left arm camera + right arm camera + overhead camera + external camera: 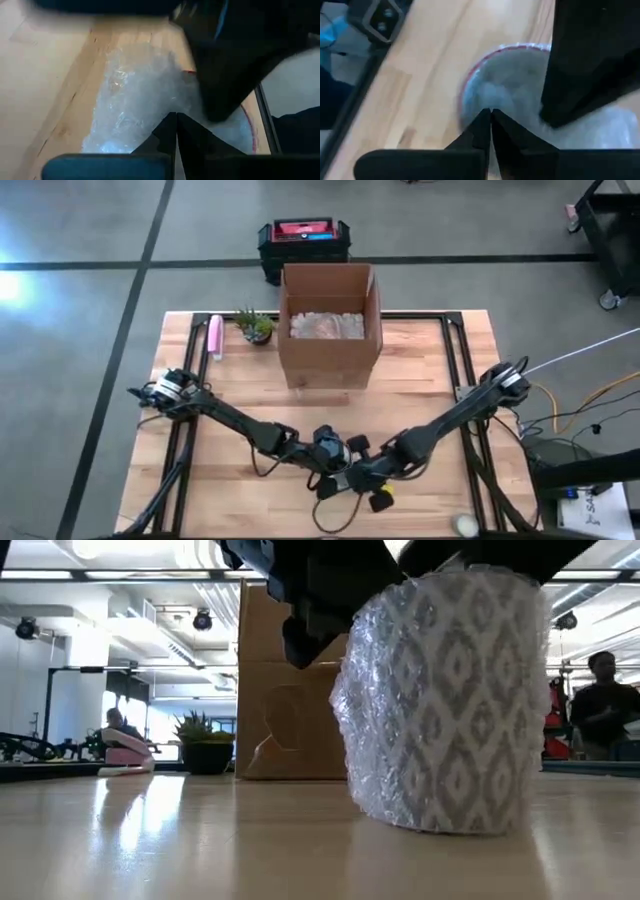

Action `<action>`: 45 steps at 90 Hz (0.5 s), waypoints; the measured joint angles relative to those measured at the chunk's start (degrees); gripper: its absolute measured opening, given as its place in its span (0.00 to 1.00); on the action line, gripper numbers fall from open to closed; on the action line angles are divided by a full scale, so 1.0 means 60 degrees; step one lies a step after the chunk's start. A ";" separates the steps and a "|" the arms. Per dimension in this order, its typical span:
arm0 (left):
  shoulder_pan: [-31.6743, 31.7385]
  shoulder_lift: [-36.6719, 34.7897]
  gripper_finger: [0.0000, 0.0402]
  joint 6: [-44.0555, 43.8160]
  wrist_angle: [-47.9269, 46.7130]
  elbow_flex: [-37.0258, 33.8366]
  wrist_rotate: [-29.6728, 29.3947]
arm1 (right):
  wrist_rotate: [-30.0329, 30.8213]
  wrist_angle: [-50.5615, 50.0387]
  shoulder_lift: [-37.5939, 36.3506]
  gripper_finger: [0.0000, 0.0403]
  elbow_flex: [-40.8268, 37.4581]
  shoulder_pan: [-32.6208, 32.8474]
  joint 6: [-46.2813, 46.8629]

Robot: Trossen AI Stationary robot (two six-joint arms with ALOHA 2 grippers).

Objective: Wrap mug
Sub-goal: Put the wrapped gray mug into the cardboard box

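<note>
The mug (450,700), white with a grey diamond pattern, stands upright on its base on the wooden table (230,490), near its front edge, cased in bubble wrap (135,100). From above its red rim (490,52) shows around the wrap-filled mouth. Both arms meet over it and hide it in the high view. My left gripper (176,122) is shut, with its tips at the wrap on the mug's top. My right gripper (491,117) is shut over the mug's mouth. My left gripper comes down from above, and its shut fingertips (167,131) meet the bubble wrap on top of the mug (150,112). Whether they pinch a fold or only press on it, I cannot tell. My right gripper points down into the mug's mouth, its shut fingertips (482,125) against the wrap inside the rim (495,90). The fingers themselves hide the place of contact.
An open cardboard box (330,325) with wrap inside stands at the table's far middle. Left of it are a small potted plant (257,327) and a pink object (214,335). A white roll (463,523) lies at the near right. People sit beyond the table (600,690).
</note>
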 joint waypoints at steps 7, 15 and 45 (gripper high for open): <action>-0.0003 0.0004 0.00 0.0106 0.0016 0.0000 0.0005 | 0.0157 0.0263 0.0389 0.01 0.0048 -0.0107 -0.0233; -0.0011 0.0004 0.00 0.0224 0.0037 -0.0008 0.0020 | 0.0123 0.0021 0.0510 0.00 0.0228 -0.0152 -0.0475; -0.0017 0.0002 0.00 0.0279 -0.0012 -0.0015 0.0038 | 0.1117 -0.3095 -0.1133 0.01 0.1105 0.0080 -0.0259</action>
